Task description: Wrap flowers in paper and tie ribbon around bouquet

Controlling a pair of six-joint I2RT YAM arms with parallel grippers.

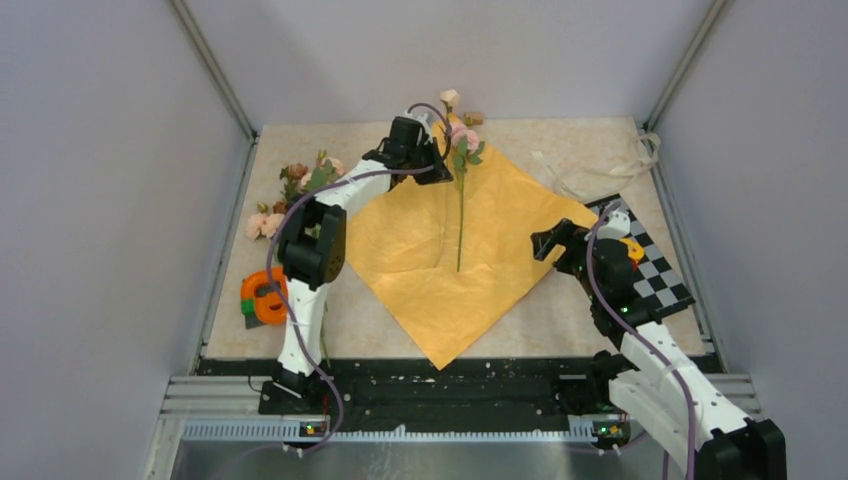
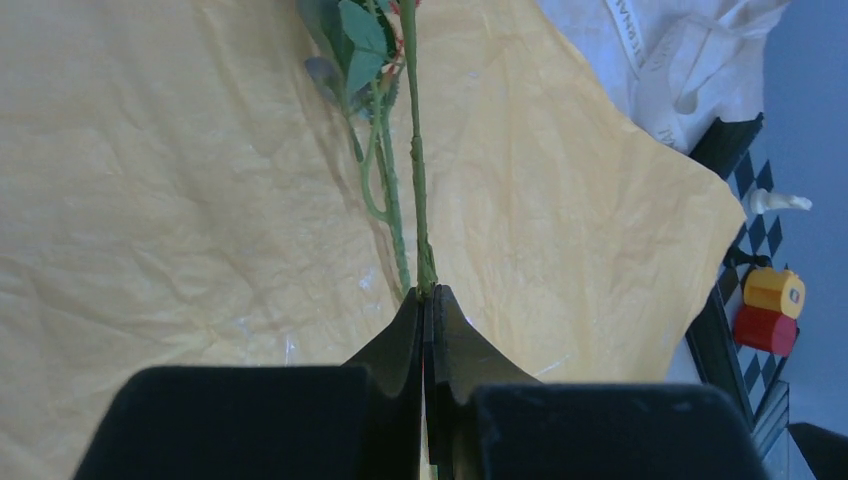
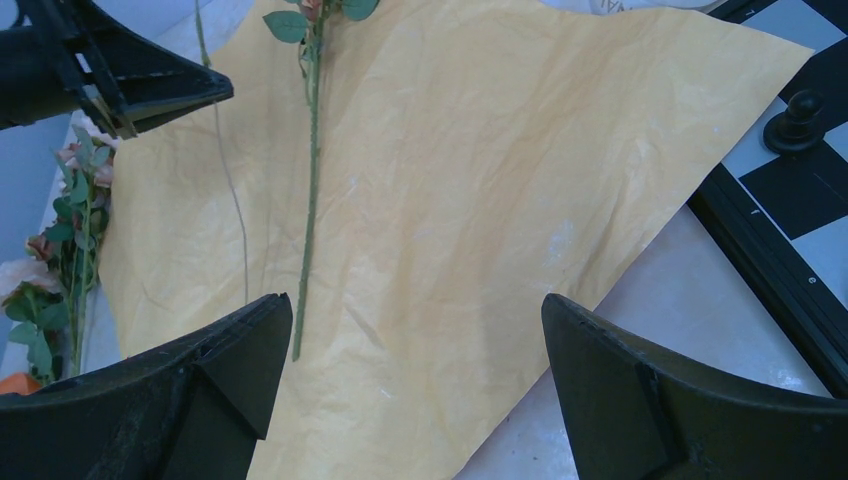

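Orange paper (image 1: 500,230): flat on bench (image 1: 360,335), thin, crinkly.
Flowers (image 1: 460,215): one stem on paper, more lying left; probably light, bendy, best taken mid-stem.
Left tool (image 2: 428,300): pinched tight on a stem.
Right tool (image 3: 415,305): wide apart, empty.

unreadable lettering on the ribbon (image 2: 632,35)

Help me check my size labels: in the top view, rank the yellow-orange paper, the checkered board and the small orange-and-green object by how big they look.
1. paper, by far the largest.
2. checkered board, clearly smaller.
3. orange-and-green object, the smallest.
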